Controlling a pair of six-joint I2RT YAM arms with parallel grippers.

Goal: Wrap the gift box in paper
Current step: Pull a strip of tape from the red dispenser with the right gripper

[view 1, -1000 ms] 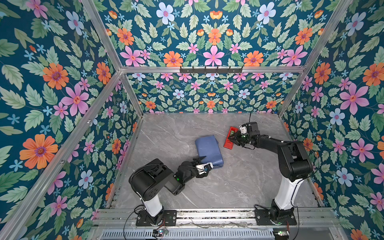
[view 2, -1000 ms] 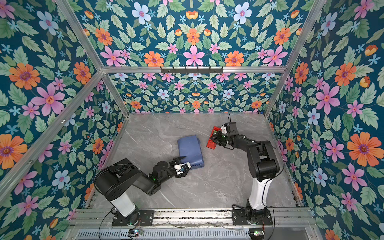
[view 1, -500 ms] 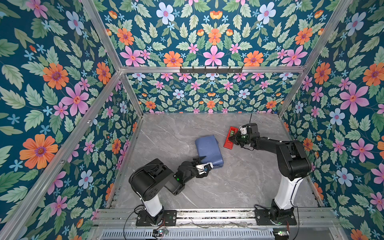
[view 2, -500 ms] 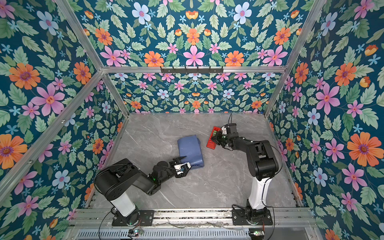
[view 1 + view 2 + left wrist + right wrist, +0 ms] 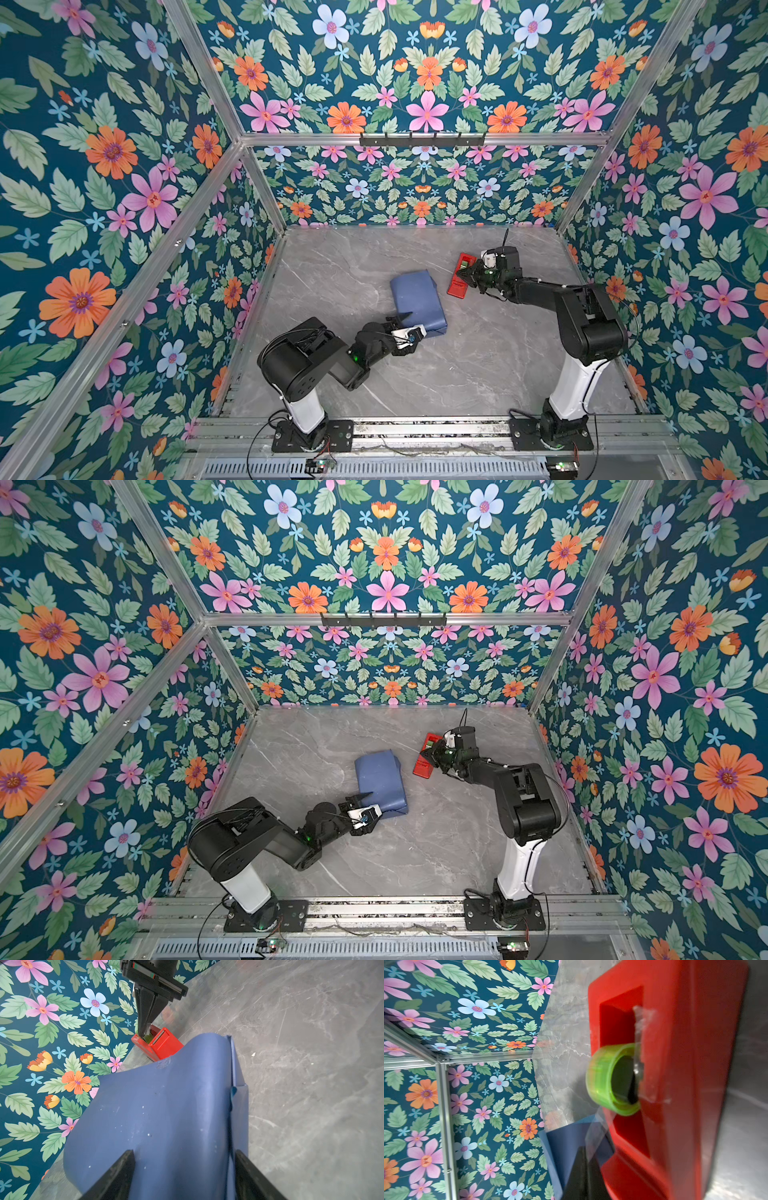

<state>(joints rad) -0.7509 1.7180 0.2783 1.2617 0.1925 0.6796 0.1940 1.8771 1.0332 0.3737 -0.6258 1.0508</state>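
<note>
Looking from your near edge outward: your left gripper [image 5: 183, 1152] sits low over the table [image 5: 478, 365] at the near end of the paper [image 5: 417, 299]. Its fingers [image 5: 118, 1176] are spread wide, the blue bundle fills the whole gap and both fingers lie against it, so it reads as a wide clamp on the paper. The bundle lies about mid-table, a little left of centre in both top views, running near to far at a slight tilt. Mostly the darker blue side shows, with a sliver of lighter blue at a fold in the left wrist view. The gift box is completely covered (not a speck of green anywhere), so you can't see how it sits. The arm also hides the bundle's near corner in both top views.

Just beyond and to the right, near the paper but apart from it, is a red tape dispenser [image 5: 460, 279]. In its well sits a green tape roll [image 5: 604, 1080], with a strip of clear tape [image 5: 643, 1022] beside it. Your right gripper [image 5: 145, 1032] has its jaws together, tips above and outside that well, at the end of the clear strip. Whether they've pinched the tape end is hard to make out, since the right wrist view is blurry up close. Farthest back is the floral wall [image 5: 415, 187] with a black hook rail [image 5: 422, 139].
</note>
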